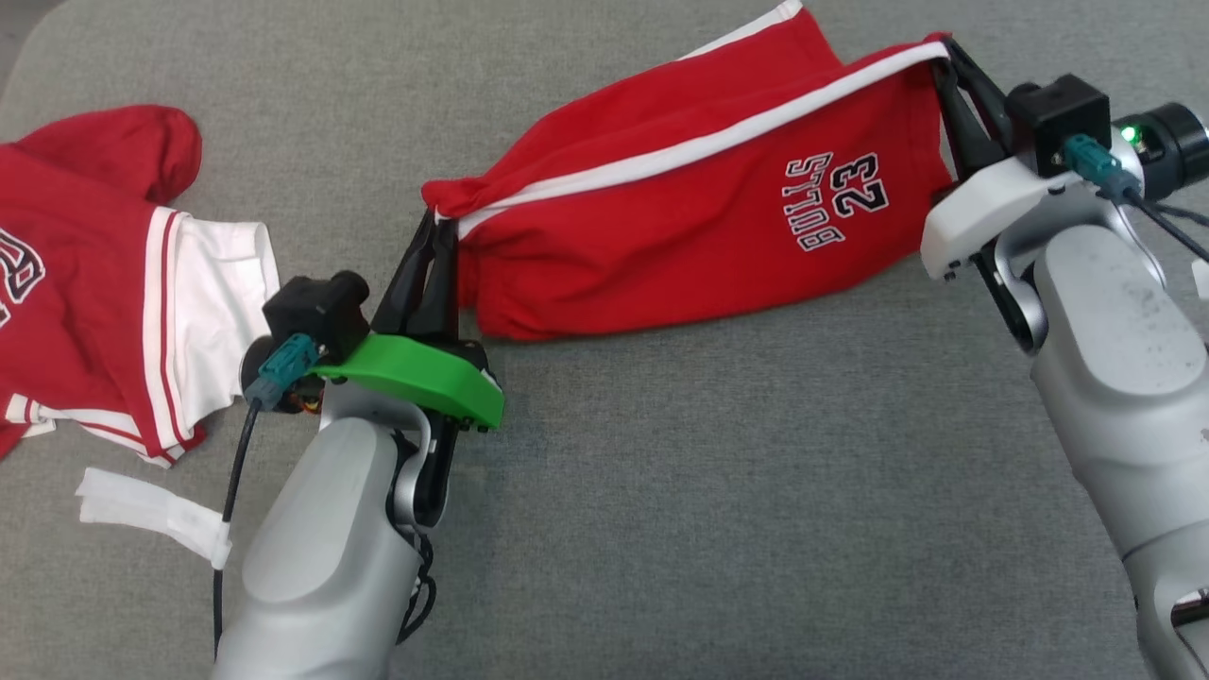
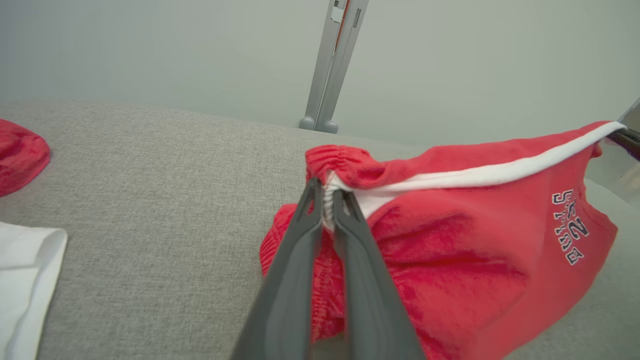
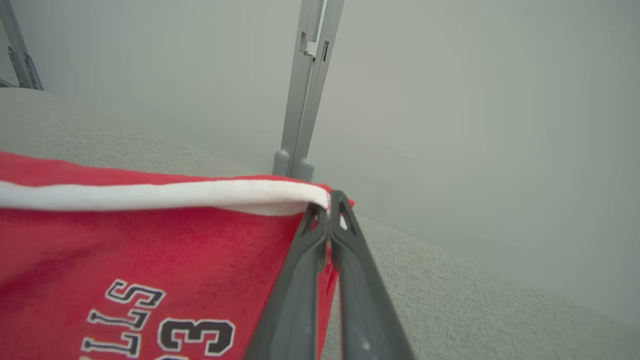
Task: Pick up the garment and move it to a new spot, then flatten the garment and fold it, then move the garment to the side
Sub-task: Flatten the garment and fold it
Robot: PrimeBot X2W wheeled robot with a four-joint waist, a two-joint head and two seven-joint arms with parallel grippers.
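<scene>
Head view: the red shorts (image 1: 680, 217) hang stretched between the two arms, above the middle and right of the grey surface (image 1: 661, 491). The left jaws are closed on the gathered waistband end, and the right jaws are closed on the far hem corner, where the white side stripe ends. The stripe runs nearly taut between them. The cloth below it sags, and its lower edge seems to rest on the surface. A red and white jersey (image 1: 85, 255) lies well apart at the left, with a white strip (image 1: 151, 510) near it.

Left wrist view: the left jaws are pinched shut with a bunch of elastic waistband between the tips. The shorts (image 2: 450, 240) droop in soft folds below the stripe. A grey post (image 2: 332, 65) stands behind the surface.

Right wrist view: the right jaws are shut on the hem corner of the shorts (image 3: 150, 240), right at the stripe's end, with little cloth between the tips.

The shorts look light, soft and limp, so they will not hold a shape and any unsupported part will sag or wrinkle. The thicker waistband and hem seam are the surest places to grip. The small pinch at the right corner could slip if the pull is too hard. Laying them down under even tension should flatten them best.
</scene>
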